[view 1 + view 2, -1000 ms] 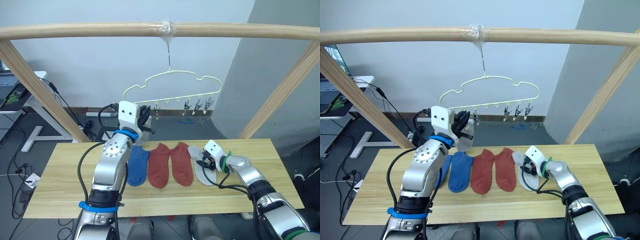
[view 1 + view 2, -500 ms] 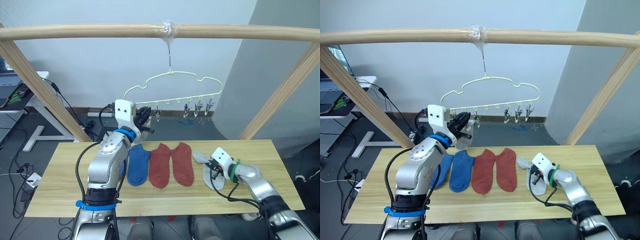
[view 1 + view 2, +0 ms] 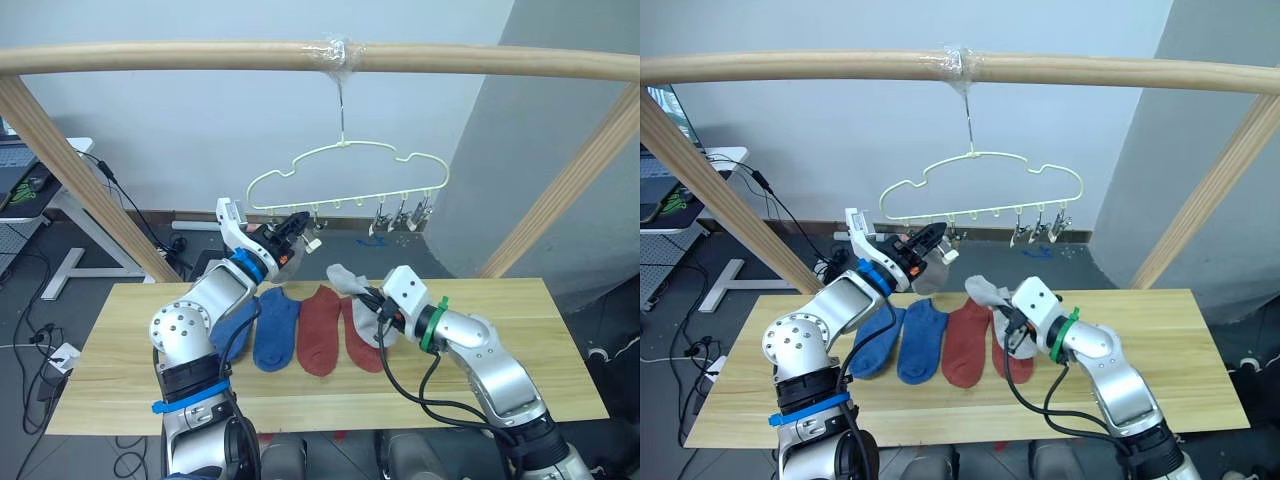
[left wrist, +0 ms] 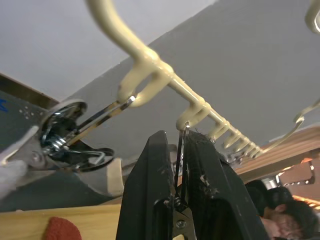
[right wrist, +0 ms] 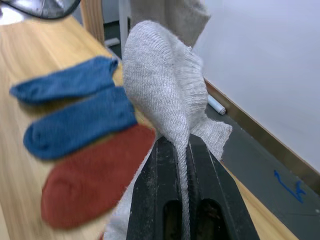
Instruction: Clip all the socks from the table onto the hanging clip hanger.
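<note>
A pale-yellow clip hanger (image 3: 345, 165) hangs from the wooden pole. My left gripper (image 3: 297, 226) is up at the hanger's left end, shut on a metal clip (image 4: 180, 150). A light grey sock (image 3: 930, 273) hangs just behind it. My right gripper (image 3: 377, 312) is shut on another light grey sock (image 3: 350, 282), held above the table (image 3: 560, 340) over the red socks. Two blue socks (image 3: 275, 328) (image 3: 230, 320) and two rust-red socks (image 3: 320, 335) (image 3: 1005, 362) lie side by side on the table.
Slanted wooden posts (image 3: 60, 160) (image 3: 560, 190) flank the table and carry the top pole (image 3: 200, 57). Several free metal clips (image 3: 405, 212) dangle at the hanger's right end. Desks and cables lie on the floor at the far left.
My right gripper has lifted the grey sock off the table and carried it up and left, over the red socks. My left gripper has turned, still shut on the hanger's clip.
</note>
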Action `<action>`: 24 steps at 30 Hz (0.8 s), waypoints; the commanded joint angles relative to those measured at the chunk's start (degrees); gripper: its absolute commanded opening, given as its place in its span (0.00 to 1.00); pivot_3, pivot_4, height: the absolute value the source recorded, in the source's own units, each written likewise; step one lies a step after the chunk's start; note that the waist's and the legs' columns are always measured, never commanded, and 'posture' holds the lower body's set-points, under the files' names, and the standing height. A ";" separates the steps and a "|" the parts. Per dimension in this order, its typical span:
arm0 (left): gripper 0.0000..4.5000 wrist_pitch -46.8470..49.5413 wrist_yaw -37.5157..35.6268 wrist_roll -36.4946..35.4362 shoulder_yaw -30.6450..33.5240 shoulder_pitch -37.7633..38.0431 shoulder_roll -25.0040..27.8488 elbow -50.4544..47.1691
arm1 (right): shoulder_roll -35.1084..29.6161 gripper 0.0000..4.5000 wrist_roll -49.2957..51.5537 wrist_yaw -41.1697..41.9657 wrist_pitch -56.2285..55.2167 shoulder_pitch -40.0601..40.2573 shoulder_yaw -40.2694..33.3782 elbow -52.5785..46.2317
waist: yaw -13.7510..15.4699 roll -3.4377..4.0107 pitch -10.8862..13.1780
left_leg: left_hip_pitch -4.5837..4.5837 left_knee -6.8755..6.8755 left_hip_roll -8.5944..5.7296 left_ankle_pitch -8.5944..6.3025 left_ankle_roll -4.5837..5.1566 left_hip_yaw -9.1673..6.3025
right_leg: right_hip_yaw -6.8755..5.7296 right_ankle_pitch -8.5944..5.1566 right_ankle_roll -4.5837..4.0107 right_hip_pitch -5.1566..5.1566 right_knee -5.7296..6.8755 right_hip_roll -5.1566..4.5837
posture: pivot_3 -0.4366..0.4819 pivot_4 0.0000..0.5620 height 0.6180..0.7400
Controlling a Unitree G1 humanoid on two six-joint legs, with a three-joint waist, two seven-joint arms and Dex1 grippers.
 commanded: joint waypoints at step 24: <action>0.03 -3.51 1.86 -5.35 -4.31 3.83 3.81 -2.45 | 0.09 0.00 -0.96 -3.30 3.30 -5.21 4.54 -8.71 | -0.07 0.00 0.00 | -0.16 -0.14 0.01 -0.02 -0.02 0.07 | 0.05 -0.01 -0.02 -0.27 -0.05 0.00 | 0.55 0.32 1.00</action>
